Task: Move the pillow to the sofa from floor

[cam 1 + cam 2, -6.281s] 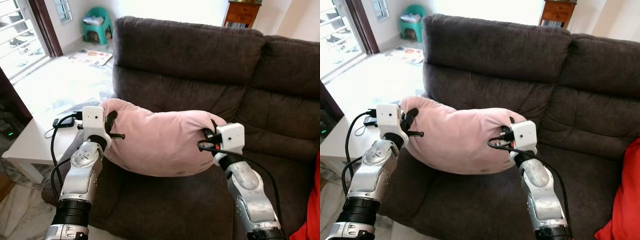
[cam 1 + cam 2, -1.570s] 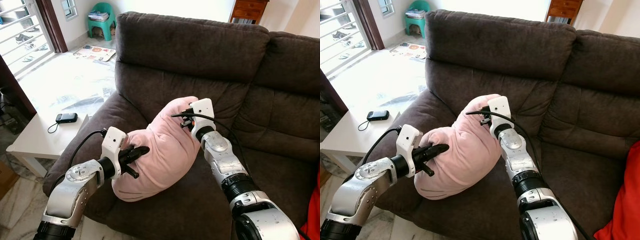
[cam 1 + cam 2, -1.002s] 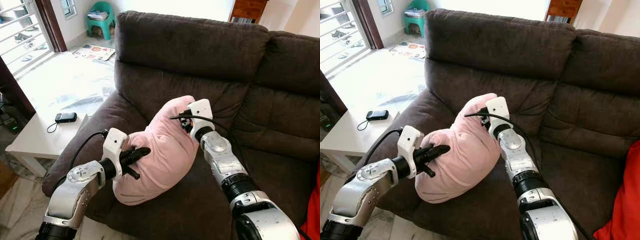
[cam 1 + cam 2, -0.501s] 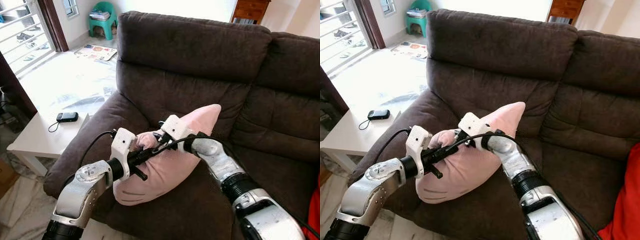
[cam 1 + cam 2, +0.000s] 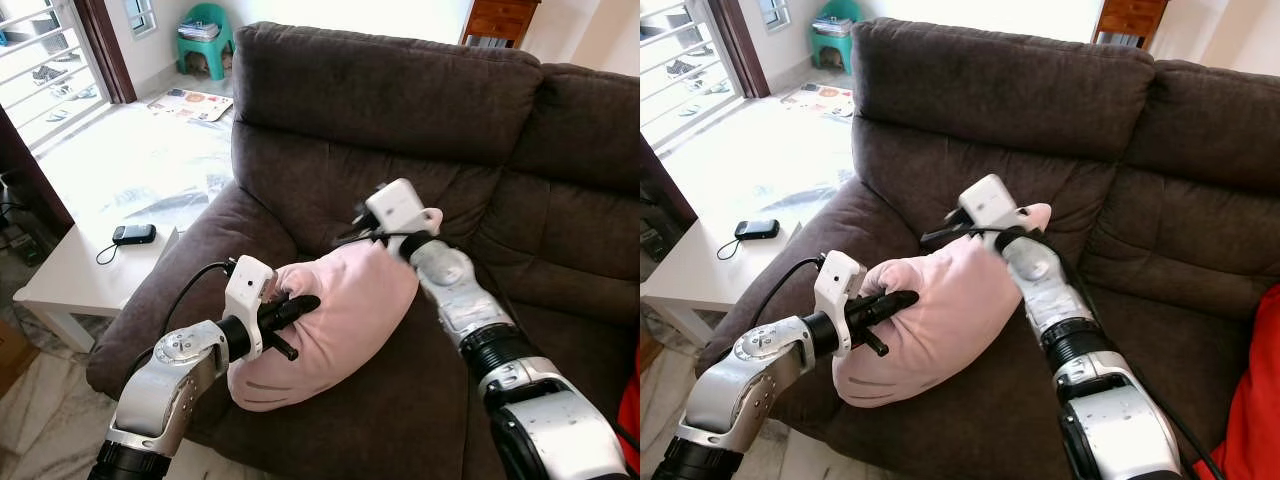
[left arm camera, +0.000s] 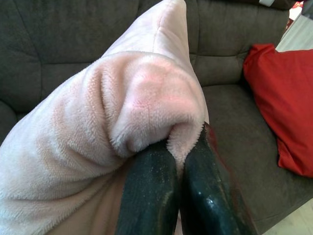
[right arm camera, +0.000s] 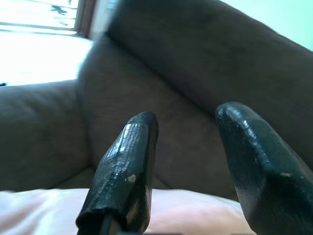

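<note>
Now the soft pink plush pillow (image 5: 335, 315) lies on the seat of the dark brown fabric sofa (image 5: 400, 100), next to the armrest at the robot's left. Its long axis runs on a slant, from a rounded lower end at about 7 o'clock near the seat's front edge up to a pointed corner at about 1 o'clock, which rests against the sofa's backrest.

The left gripper (image 5: 298, 305) sits at the pillow's lower left part, and its two black fingers (image 6: 149, 196) are clenched on a bunched fold of the pink plush; in the left wrist view the fabric bulges out just above the pinched tips. The right gripper (image 5: 937, 237) is above the pillow's upper end, pointing toward 9 o'clock; its fingers (image 7: 128, 169) are spread apart with nothing between them, the sofa's backrest showing through the gap and the pink surface just beneath.

At 9 o'clock from the sofa, a white low bench (image 5: 70, 270) carries a small black phone-like device (image 5: 132, 234) with a cord. A red cushion (image 6: 281, 103) lies on the seat at the sofa's far right end. A teal plastic stool (image 5: 205, 35) stands on the floor at about 11 o'clock.
</note>
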Robot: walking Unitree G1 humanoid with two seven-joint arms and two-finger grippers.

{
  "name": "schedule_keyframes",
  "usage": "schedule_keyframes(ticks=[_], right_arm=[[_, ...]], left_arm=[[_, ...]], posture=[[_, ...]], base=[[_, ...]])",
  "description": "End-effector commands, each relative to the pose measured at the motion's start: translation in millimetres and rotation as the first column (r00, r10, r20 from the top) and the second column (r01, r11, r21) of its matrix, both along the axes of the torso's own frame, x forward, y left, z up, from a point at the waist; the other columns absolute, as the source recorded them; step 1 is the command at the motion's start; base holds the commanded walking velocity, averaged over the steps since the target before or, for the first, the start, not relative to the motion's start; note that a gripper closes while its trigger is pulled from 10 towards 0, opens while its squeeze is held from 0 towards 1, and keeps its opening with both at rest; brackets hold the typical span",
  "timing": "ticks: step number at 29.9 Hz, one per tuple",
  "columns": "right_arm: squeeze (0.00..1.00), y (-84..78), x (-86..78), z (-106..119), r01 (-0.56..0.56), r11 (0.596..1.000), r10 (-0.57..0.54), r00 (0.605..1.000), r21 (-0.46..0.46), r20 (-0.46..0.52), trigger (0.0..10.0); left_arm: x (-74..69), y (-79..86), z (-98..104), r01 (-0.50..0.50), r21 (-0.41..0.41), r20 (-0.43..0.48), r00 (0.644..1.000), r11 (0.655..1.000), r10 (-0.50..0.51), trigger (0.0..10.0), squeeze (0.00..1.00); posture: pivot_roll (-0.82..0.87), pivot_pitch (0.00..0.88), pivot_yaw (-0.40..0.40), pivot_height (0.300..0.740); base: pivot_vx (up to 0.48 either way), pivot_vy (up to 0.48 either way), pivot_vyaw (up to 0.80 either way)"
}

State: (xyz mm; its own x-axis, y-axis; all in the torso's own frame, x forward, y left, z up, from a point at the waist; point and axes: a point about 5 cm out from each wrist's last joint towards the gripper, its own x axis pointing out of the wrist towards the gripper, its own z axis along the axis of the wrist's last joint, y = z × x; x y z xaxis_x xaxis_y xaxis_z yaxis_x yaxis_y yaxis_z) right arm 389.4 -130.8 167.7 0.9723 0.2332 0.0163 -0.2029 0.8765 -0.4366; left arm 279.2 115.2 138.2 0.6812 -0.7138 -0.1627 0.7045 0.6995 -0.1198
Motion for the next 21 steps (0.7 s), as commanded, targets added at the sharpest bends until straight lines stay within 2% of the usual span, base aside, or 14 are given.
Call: schedule_keyframes(ticks=[1, 2, 4, 6, 8, 9, 10, 11, 13, 15, 16, 18, 19, 21], right_arm=[[0.0, -37.6, -1.4, -7.0, 0.26, 0.963, -0.259, 0.965, 0.067, -0.032, 10.0], [0.0, -49.1, -3.6, -15.5, 0.326, 0.945, -0.323, 0.944, 0.04, -0.072, 10.0], [0.0, -54.9, -5.2, -22.0, 0.358, 0.933, -0.355, 0.929, 0.02, -0.102, 10.0], [0.0, -68.1, -11.3, -38.7, 0.415, 0.91, -0.411, 0.894, -0.016, -0.179, 10.0], [0.0, -71.8, -13.7, -43.1, 0.431, 0.902, -0.427, 0.883, -0.026, -0.194, 10.0], [0.0, -73.7, -14.8, -44.4, 0.436, 0.9, -0.432, 0.88, -0.025, -0.197, 10.0], [0.0, -74.7, -16.2, -45.4, 0.442, 0.897, -0.434, 0.878, -0.008, -0.204, 10.0], [0.0, -74.6, -16.6, -45.6, 0.446, 0.895, -0.436, 0.876, -0.001, -0.208, 10.0], [0.0, -74.3, -17.2, -45.6, 0.446, 0.895, -0.436, 0.875, 0.0, -0.21, 10.0], [0.0, -73.9, -17.1, -45.7, 0.444, 0.896, -0.435, 0.875, -0.005, -0.212, 10.0], [0.0, -71.9, -17.0, -46.0, 0.433, 0.901, -0.424, 0.88, -0.003, -0.215, 10.0], [0.0, -69.4, -17.2, -46.1, 0.426, 0.905, -0.415, 0.884, 0.002, -0.216, 10.0], [0.0, -67.4, -17.1, -46.3, 0.419, 0.908, -0.408, 0.886, 0.007, -0.219, 10.0], [0.0, -66.9, -17.4, -46.7, 0.42, 0.908, -0.408, 0.886, 0.007, -0.219, 10.0]], left_arm=[[3.4, 0.1, 6.8, -0.002, 0.006, 0.046, 0.999, 1.0, 0.002, 10.0, 0.0], [3.8, 0.4, 6.3, -0.007, 0.009, 0.044, 0.999, 1.0, 0.006, 10.0, 0.0], [4.2, 0.7, 5.8, -0.012, 0.012, 0.043, 0.999, 1.0, 0.012, 10.0, 0.0], [7.4, 4.1, 3.6, -0.057, 0.029, 0.041, 0.998, 0.998, 0.056, 10.0, 0.0], [10.0, 7.0, 2.0, -0.092, 0.042, 0.041, 0.995, 0.995, 0.09, 10.0, 0.0], [12.8, 10.7, 0.7, -0.13, 0.053, 0.043, 0.991, 0.99, 0.128, 10.0, 0.0], [19.3, 20.8, -3.1, -0.221, 0.066, 0.037, 0.975, 0.973, 0.219, 10.0, 0.0], [21.2, 24.2, -4.3, -0.25, 0.07, 0.036, 0.968, 0.966, 0.248, 10.0, 0.0], [30.1, 42.2, -10.1, -0.4, 0.085, 0.024, 0.916, 0.913, 0.399, 10.0, 0.0], [32.8, 49.2, -12.7, -0.452, 0.094, 0.017, 0.892, 0.887, 0.452, 10.0, 0.0], [36.8, 65.5, -18.1, -0.561, 0.12, 0.018, 0.826, 0.819, 0.563, 10.0, 0.0], [37.9, 79.7, -22.6, -0.636, 0.142, 0.022, 0.768, 0.758, 0.64, 10.0, 0.0], [37.1, 85.7, -24.3, -0.657, 0.15, 0.022, 0.75, 0.739, 0.661, 10.0, 0.0], [36.5, 87.8, -25.6, -0.663, 0.157, 0.026, 0.743, 0.732, 0.668, 10.0, 0.0]], posture=[[0.03, 0.037, -0.042, 0.74], [0.02, 0.037, -0.042, 0.74], [0.02, 0.037, -0.042, 0.74], [0.02, 0.037, -0.042, 0.74], [0.02, 0.037, -0.042, 0.74], [0.02, 0.037, -0.042, 0.74], [0.03, 0.037, -0.044, 0.74], [0.03, 0.037, -0.044, 0.74], [0.03, 0.035, -0.045, 0.74], [0.03, 0.034, -0.044, 0.74], [0.03, 0.033, -0.044, 0.74], [0.03, 0.033, -0.044, 0.74], [0.03, 0.032, -0.045, 0.74], [0.03, 0.033, -0.047, 0.74]], base=[[0.0, 0.0, 0.0], [0.0, 0.0, 0.0], [0.0, 0.0, 0.0], [0.0, 0.0, 0.0], [0.0, 0.0, 0.0], [0.0, 0.0, 0.0], [0.0, 0.0, 0.0], [0.0, 0.0, 0.0], [0.0, 0.0, 0.0], [0.0, 0.0, 0.0], [0.0, 0.0, 0.0], [0.0, 0.0, 0.0], [0.0, 0.0, 0.0], [0.0, 0.0, 0.0]])
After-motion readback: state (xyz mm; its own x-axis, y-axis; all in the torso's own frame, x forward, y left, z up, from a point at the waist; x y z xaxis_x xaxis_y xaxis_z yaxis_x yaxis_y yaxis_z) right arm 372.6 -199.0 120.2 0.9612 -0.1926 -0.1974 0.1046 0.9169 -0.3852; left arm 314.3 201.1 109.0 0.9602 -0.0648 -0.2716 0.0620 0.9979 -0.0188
